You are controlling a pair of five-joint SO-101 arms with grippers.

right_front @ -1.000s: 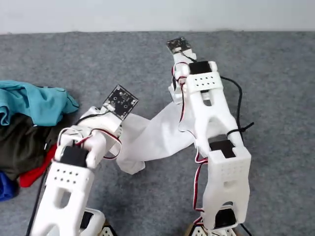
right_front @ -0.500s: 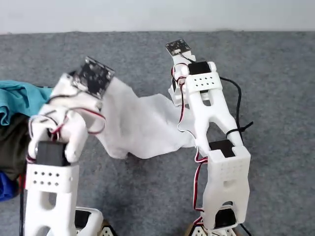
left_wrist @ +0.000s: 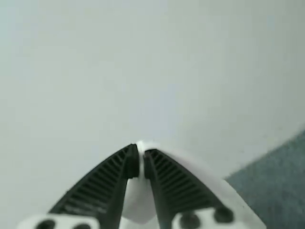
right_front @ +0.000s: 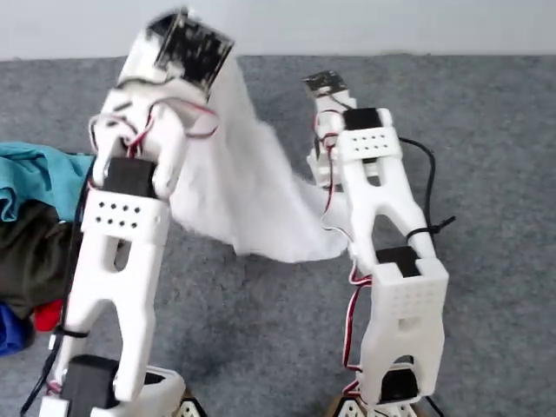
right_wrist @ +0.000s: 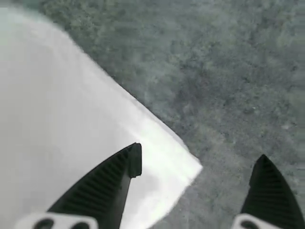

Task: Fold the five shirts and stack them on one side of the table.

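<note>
At 8 o'clock, nearest the arms' bases, the unfolded heap waits at the table's edge: a blue shirt (right_front: pixel 9 330) and a red shirt (right_front: pixel 52 314) low down, a dark shirt (right_front: pixel 35 252) over them, and a teal shirt (right_front: pixel 43 178) towards 9 o'clock. Bunching them there leaves the middle free for work.

In the centre hangs the white shirt (right_front: pixel 243 191), its lower edge seemingly touching the surface and its top drawn up towards 11 o'clock. The left gripper (left_wrist: pixel 140 155) has its jaws pressed together on a pinch of that cloth and is held high, probably so the shirt hangs out straight.

At 1 o'clock the right gripper (right_wrist: pixel 199 157) sits low with its jaws spread wide, gripping nothing. One finger is over the shirt's corner, likely placed to take it.

The table cover (right_front: pixel 486 130) is grey and felt-like, and at 12 o'clock stands a plain pale wall (right_front: pixel 391 26)
</note>
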